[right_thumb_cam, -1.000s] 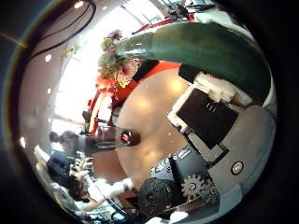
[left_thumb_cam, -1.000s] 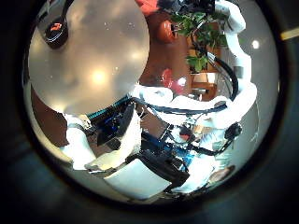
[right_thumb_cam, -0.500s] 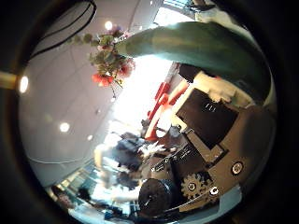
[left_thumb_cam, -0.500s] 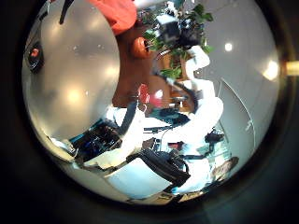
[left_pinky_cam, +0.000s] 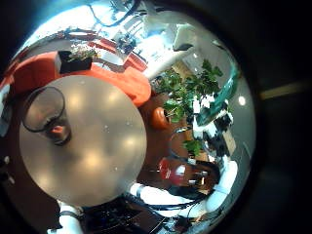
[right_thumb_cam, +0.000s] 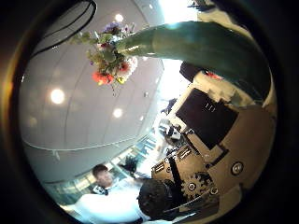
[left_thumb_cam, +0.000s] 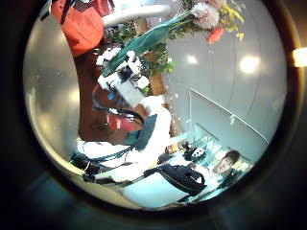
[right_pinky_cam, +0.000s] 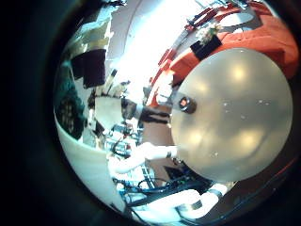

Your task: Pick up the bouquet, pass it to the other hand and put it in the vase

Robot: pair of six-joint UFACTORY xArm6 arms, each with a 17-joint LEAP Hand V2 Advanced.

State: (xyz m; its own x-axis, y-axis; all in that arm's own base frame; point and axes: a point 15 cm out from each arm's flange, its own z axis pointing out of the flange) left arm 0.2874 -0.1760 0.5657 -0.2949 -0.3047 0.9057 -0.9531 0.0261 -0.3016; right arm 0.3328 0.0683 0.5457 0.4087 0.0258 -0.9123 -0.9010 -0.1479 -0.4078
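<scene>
Bouquet [right_thumb_cam: 187, 47] against right fingers [right_thumb_cam: 210, 117]

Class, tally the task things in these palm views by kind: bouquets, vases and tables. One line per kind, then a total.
bouquet: 1
vase: 1
round table: 1
Total: 3

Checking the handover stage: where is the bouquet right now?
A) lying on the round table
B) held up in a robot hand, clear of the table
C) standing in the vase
B: the bouquet is gripped by its green wrap against the right hand, flowers towards the ceiling; the vase on the round table holds no flowers.
</scene>
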